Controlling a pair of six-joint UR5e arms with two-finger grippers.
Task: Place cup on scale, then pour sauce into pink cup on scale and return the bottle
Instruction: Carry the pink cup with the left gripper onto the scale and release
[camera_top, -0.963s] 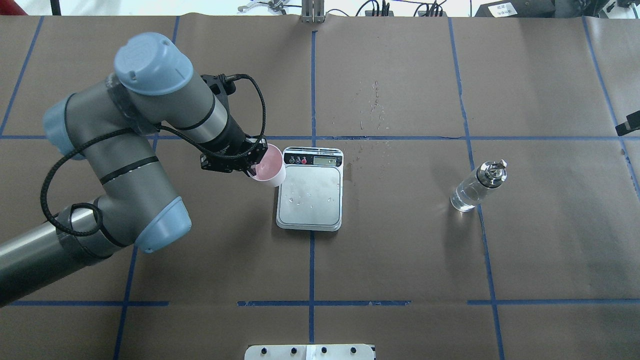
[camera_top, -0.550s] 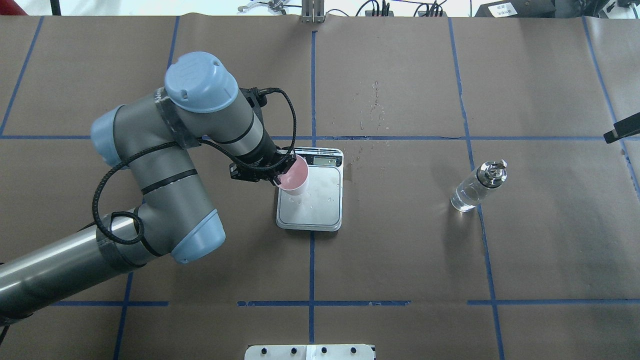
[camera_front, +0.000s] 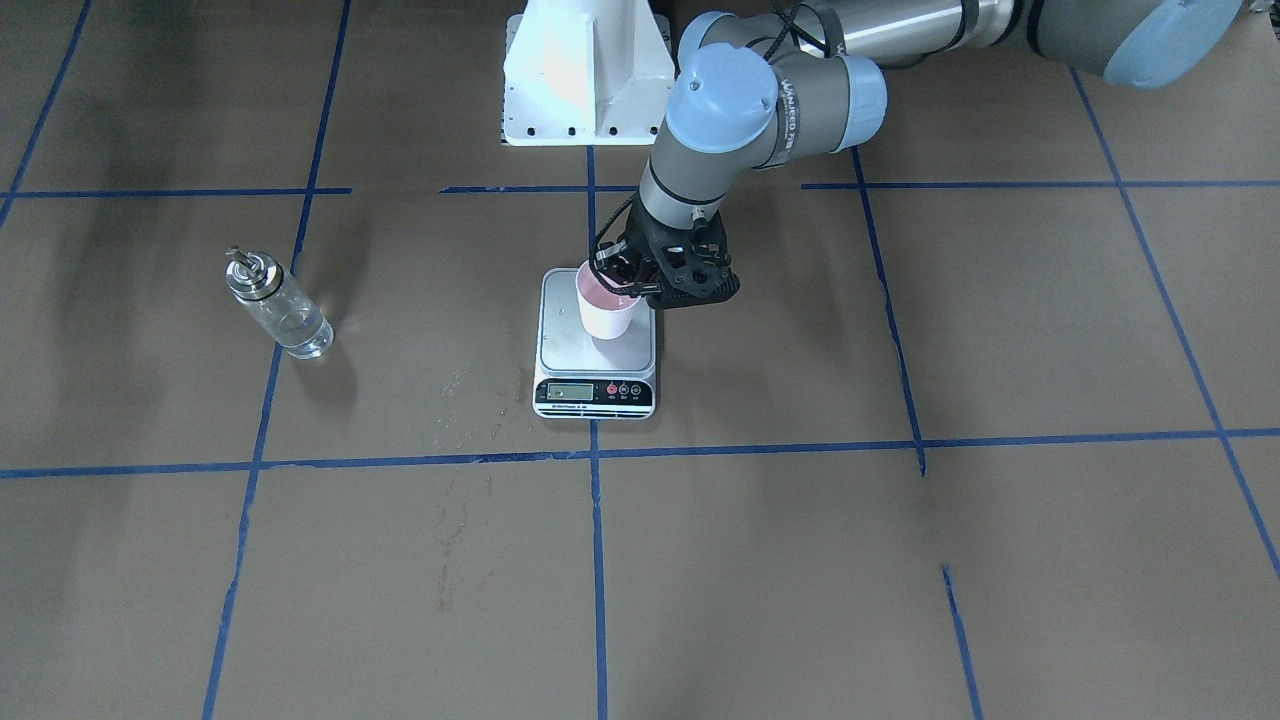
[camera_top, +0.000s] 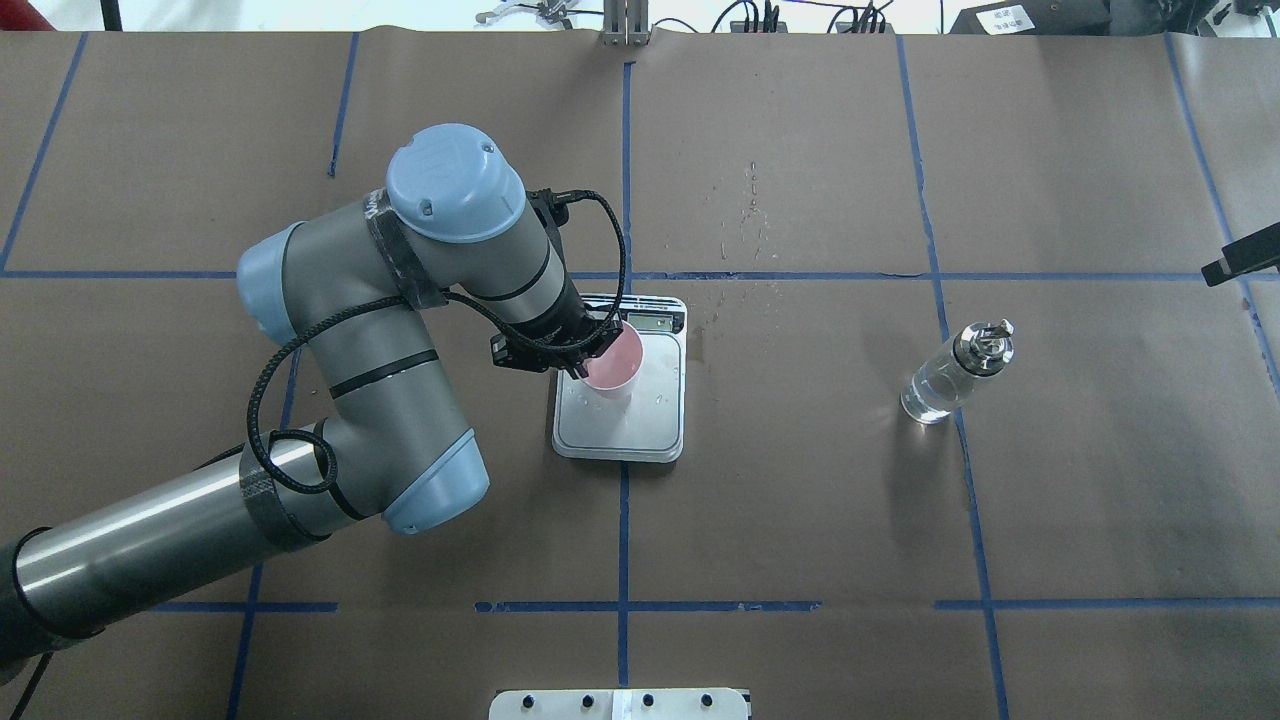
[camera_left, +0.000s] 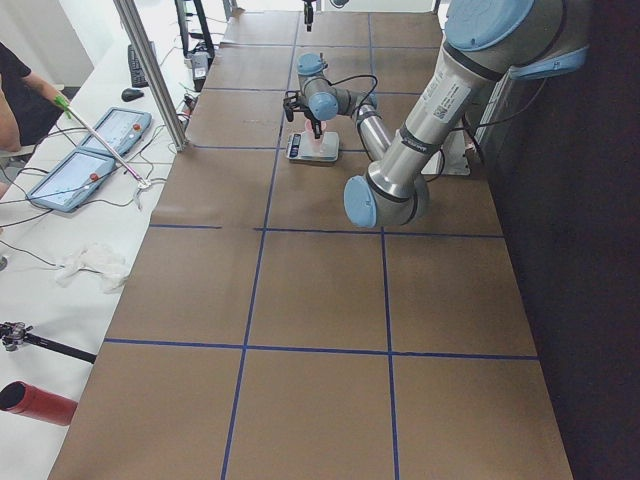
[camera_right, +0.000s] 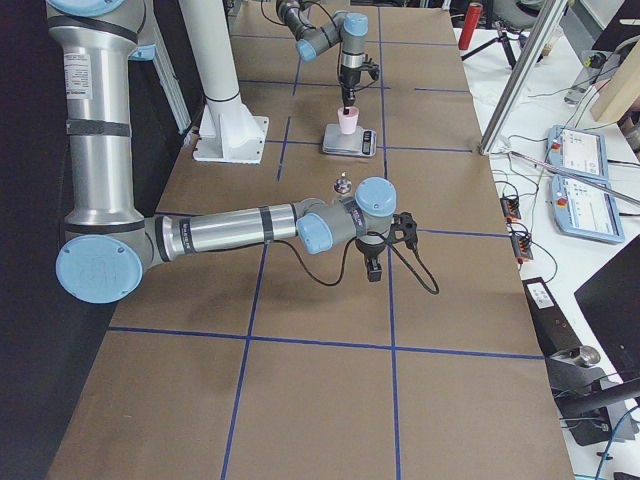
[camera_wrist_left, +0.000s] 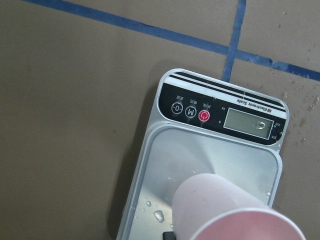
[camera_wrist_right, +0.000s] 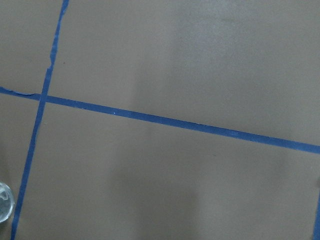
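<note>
My left gripper (camera_top: 588, 352) is shut on the rim of the pale pink cup (camera_top: 612, 362), pinching its wall. It holds the cup upright over the scale (camera_top: 622, 425), above the half of the silver platform nearer the display. I cannot tell whether the cup's base touches the platform. The left wrist view has the cup (camera_wrist_left: 226, 212) low over the scale (camera_wrist_left: 220, 107). The glass bottle (camera_top: 955, 375), with a little clear sauce, stands untouched far to the right. I cannot tell whether my right gripper (camera_top: 1240, 262) is open or shut.
Water drops (camera_top: 745, 215) speckle the brown paper beyond the scale, and a few lie on its platform. The white robot base (camera_front: 585, 70) stands on the near side of the scale. A side table with tablets (camera_left: 80, 165) and a person's arm runs along the operators' side.
My left arm has carried the cup to the right, from beside the scale's left edge to over its platform. The bottle has not moved.
</note>
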